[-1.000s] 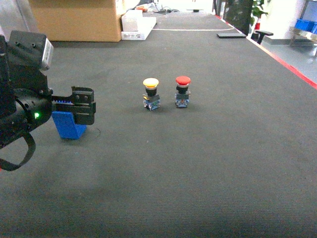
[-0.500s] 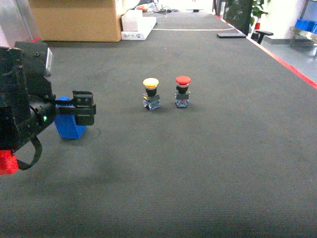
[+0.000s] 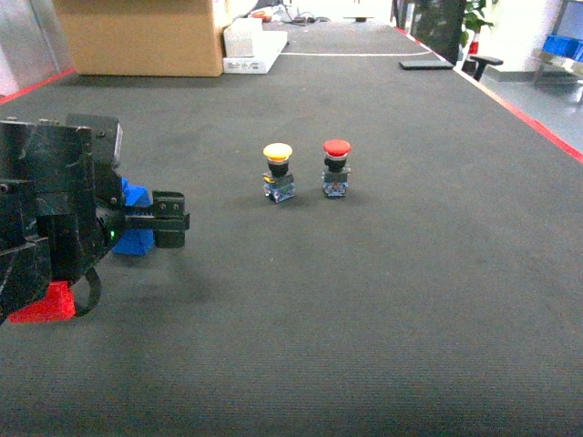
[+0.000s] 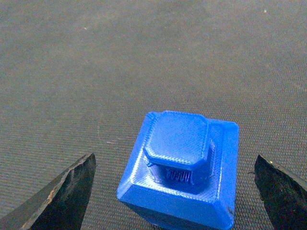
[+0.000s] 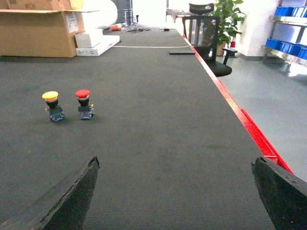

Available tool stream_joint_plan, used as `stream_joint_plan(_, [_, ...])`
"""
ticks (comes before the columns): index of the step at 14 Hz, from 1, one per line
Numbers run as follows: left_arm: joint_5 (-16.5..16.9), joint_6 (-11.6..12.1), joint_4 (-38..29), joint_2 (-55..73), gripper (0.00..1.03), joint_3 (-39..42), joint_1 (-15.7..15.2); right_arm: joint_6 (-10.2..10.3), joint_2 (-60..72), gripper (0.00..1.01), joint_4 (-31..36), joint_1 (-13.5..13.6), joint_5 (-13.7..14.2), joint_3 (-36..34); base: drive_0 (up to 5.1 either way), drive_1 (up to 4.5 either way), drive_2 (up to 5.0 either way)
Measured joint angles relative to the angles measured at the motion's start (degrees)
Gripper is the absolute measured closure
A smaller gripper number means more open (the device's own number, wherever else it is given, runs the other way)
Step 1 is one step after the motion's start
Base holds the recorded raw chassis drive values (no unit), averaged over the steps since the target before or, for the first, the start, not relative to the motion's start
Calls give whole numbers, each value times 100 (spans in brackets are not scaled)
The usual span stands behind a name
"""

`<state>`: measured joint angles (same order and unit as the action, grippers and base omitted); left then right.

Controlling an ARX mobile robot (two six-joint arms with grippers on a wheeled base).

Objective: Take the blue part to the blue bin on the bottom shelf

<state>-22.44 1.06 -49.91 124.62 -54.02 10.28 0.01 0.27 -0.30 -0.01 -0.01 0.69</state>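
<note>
The blue part [image 4: 184, 167], a square block with a raised octagonal cap, stands on the dark mat. My left gripper [image 4: 173, 158] is open, one black finger on each side of the part and well apart from it. In the head view the left gripper [image 3: 157, 220] hides most of the blue part [image 3: 137, 196]. My right gripper [image 5: 175, 160] is open over bare mat with nothing between its fingers. Far right, blue bins [image 5: 283, 45] sit on a steel rack; I cannot tell which tier is the bottom shelf.
A yellow push button [image 3: 278, 171] and a red push button [image 3: 336, 167] stand mid-table. A cardboard box [image 3: 137, 36] and white boxes [image 3: 250, 45] are at the back. A red piece [image 3: 44, 305] shows below my left arm. The red table edge [image 5: 254, 129] runs on the right, an office chair [image 5: 211, 43] beyond it.
My left arm has swung right and lower, covering more of the blue part. The part stays in place. A red piece has come into view at bottom left.
</note>
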Motion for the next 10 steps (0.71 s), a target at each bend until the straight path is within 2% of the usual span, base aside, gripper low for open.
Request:
stream_joint_plan(4, [90, -151, 247, 203, 5, -313, -44, 2, 0, 3, 2, 0, 0, 0, 0, 0, 0])
stream_joint_plan(5, [90, -225, 289, 225, 12, -352, -68, 2, 0, 3, 2, 0, 0, 0, 0, 0, 0])
stream_joint_plan(9, [234, -258, 271, 254, 56, -387, -136, 2, 0, 3, 2, 0, 0, 0, 0, 0, 0])
stream_joint_plan(10, [238, -258, 271, 251, 58, -389, -151, 2, 0, 3, 2, 0, 0, 0, 0, 0, 0])
